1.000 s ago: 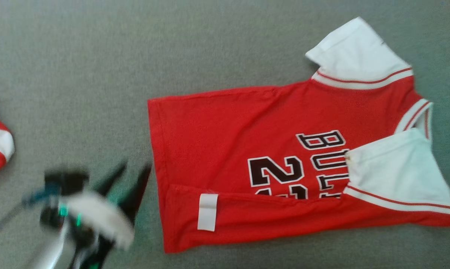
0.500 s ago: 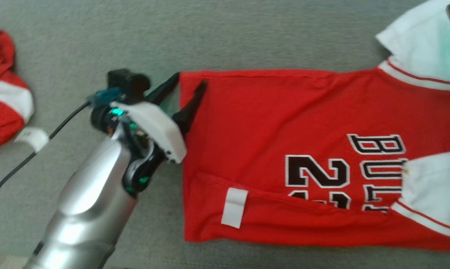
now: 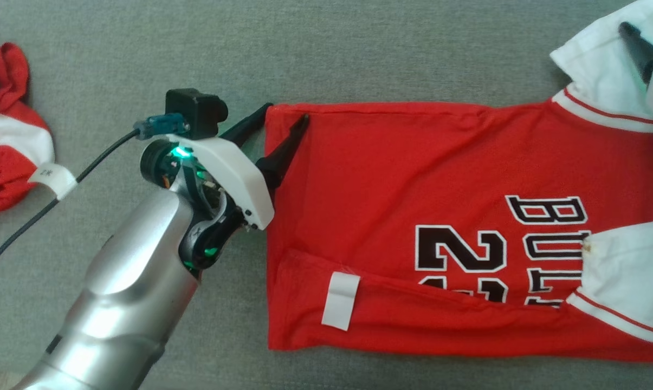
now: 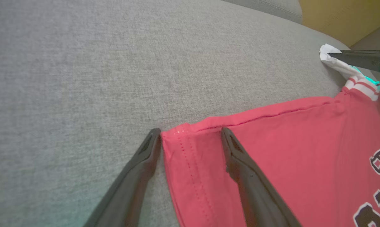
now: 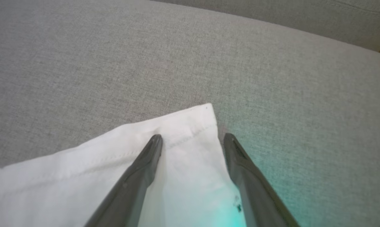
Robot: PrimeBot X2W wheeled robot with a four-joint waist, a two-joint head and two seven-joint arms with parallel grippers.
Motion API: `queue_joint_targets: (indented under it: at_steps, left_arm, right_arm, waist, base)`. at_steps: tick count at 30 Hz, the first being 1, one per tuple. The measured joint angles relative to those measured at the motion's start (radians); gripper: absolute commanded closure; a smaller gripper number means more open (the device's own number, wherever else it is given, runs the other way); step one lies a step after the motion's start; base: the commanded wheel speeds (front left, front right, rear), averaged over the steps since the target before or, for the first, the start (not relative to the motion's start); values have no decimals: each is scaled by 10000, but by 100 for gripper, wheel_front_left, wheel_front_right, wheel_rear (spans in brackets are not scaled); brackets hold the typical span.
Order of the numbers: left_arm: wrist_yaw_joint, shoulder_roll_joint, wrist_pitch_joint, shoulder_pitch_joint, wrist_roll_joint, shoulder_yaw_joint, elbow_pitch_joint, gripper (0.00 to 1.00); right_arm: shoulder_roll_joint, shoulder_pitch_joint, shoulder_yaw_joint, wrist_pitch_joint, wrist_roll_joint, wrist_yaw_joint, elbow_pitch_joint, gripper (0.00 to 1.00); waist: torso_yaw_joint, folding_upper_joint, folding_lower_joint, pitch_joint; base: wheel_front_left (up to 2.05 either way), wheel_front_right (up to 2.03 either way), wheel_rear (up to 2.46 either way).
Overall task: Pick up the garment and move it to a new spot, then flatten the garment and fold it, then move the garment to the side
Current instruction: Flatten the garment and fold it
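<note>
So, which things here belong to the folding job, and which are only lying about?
Job:
- jersey
- left end effector, open astride its hem corner
- right end effector, open astride the white sleeve corner

Lying about:
- crumpled red-and-white cloth at the left

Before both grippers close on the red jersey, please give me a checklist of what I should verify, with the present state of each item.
1. Left gripper open: ok.
2. It straddles the hem corner of the red jersey, one finger on the grey cushion side, one over the cloth: ok.
3. Right gripper open: ok.
4. It straddles the white sleeve corner: ok.
5. Fingertips low enough to catch the cloth when closing: cannot tell.
6. Other red and white garment lies apart from the jersey: ok.
</note>
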State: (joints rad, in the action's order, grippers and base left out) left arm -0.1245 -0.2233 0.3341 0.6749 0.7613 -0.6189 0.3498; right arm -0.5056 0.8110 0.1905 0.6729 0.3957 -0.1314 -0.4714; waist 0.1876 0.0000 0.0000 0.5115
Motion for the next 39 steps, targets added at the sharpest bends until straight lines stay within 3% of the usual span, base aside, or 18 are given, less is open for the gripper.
queue_joint_targets:
  at_steps: [6, 7, 8, 9, 15, 21, 28, 34, 39]
  left_arm:
    - [0, -268, 142, 12, 314, -324, -75, 0]
    - [0, -290, 184, 12, 355, -370, -90, 38]
    - [0, -305, 221, 13, 428, -414, -113, 64]
    - [0, -309, 224, 15, 518, -433, -136, 100]
    - [-2, -290, 8, 61, 742, -612, 67, 100]
    - [15, -290, -903, 95, 756, -238, 426, 100]
    - [27, -385, -1476, 343, 884, 176, 322, 100]
    - [29, -642, -1795, -417, 965, 215, -380, 100]
    - [382, -1187, -2276, -2210, 1076, 261, -1557, 100]
  right_arm:
    - [-2, -1, 384, -48, 228, 0, -228, 0]
    - [-4, 0, 460, -46, 288, 0, -255, 0]
    - [-12, 4, 523, -48, 316, 0, -259, 56]
    - [-21, 34, 558, -48, 370, 0, -261, 100]
    - [215, 245, 560, -965, 571, 0, -782, 100]
    - [477, 815, -627, -2805, -109, 0, -1505, 100]
    - [642, 1090, -740, -3160, -63, 0, -1436, 100]
    - [564, -605, -96, -2941, 646, 0, -307, 100]
    - [268, -2976, -69, -2842, 1197, 0, 1131, 100]
  waist:
    - [-167, 0, 0, -155]
    - [-182, 0, -1, -170]
    - [-194, 0, -2, -162]
    - [-197, 0, -2, -125]
    - [-244, 1, -2, -282]
    - [-407, 0, -4, -581]
    - [-744, 0, 0, -1073]
    - [-1132, 0, 0, -1467]
    - [-1463, 0, -1, -1982]
  base:
    - [0, 0, 0]
    - [0, 0, 0]
    - [0, 0, 0]
    - [0, 0, 0]
    - [0, 0, 0]
    - [0, 0, 0]
    - [0, 0, 0]
    - [0, 0, 0]
    - [0, 0, 0]
